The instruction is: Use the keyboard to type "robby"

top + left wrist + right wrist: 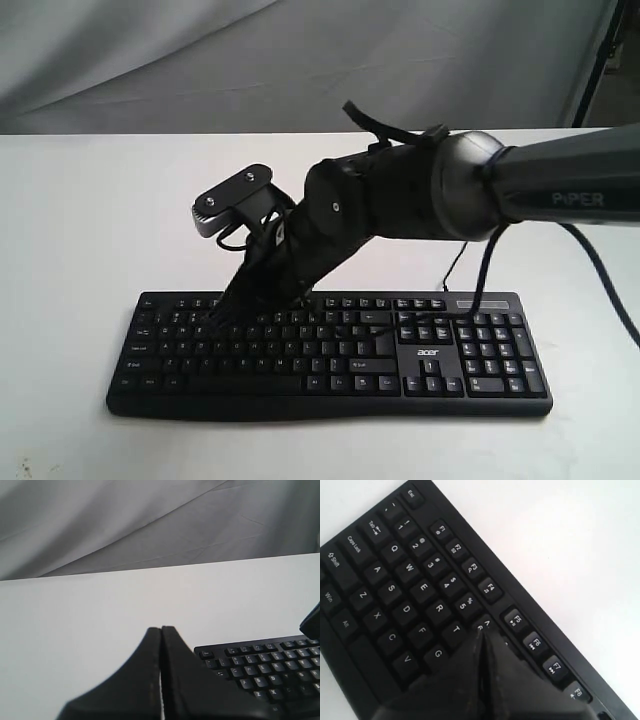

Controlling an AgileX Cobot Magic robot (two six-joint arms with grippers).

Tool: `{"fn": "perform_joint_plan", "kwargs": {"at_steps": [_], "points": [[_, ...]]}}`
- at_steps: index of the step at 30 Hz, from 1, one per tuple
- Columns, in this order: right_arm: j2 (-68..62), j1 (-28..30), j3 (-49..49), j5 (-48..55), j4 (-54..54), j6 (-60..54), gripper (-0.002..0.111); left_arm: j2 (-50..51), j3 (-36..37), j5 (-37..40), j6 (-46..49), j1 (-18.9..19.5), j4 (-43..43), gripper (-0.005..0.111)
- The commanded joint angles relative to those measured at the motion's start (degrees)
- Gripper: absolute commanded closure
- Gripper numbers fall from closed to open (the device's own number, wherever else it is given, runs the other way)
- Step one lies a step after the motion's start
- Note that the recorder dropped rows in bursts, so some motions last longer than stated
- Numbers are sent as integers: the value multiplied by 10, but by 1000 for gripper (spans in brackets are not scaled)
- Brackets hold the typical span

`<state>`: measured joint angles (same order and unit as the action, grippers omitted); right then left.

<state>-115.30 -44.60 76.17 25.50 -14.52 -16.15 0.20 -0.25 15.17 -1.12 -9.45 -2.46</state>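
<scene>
The fingers (462, 672) of the right gripper (481, 634) are pressed together into one point, with nothing held between them. That point sits over the keyboard (395, 595) at the number row, on or just above the key next to 5 and beside T. The pictures do not show whether it touches. In the exterior view the right gripper (226, 314) slants down over the upper left letter rows of the keyboard (330, 358). The right arm (560, 190), marked PiPER, reaches in above the keyboard's number-pad end.

The left gripper (161, 629) also has its fingers (142, 675) together, gripping nothing. It is off the keyboard (265, 672), beyond the Esc corner, over bare table (75, 630).

The keyboard lies flat on the white table (80, 250), its long front edge towards the exterior camera, the acer logo (428, 352) legible near the arrow keys. A grey cloth (200, 60) hangs behind the keyboard, past the table's far edge.
</scene>
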Motion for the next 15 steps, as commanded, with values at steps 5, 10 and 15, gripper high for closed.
{"fn": "perform_joint_plan", "kwargs": {"at_steps": [5,10,15], "points": [[-15,-3,15,17,6,-3,108,-2,2,-4,-2,-4,-3,107],[-28,-11,15,5,5,-3,108,-2,2,-4,-2,-4,-3,107],[-33,-17,15,-7,1,-3,108,-2,2,-4,-2,-4,-3,107]]}}
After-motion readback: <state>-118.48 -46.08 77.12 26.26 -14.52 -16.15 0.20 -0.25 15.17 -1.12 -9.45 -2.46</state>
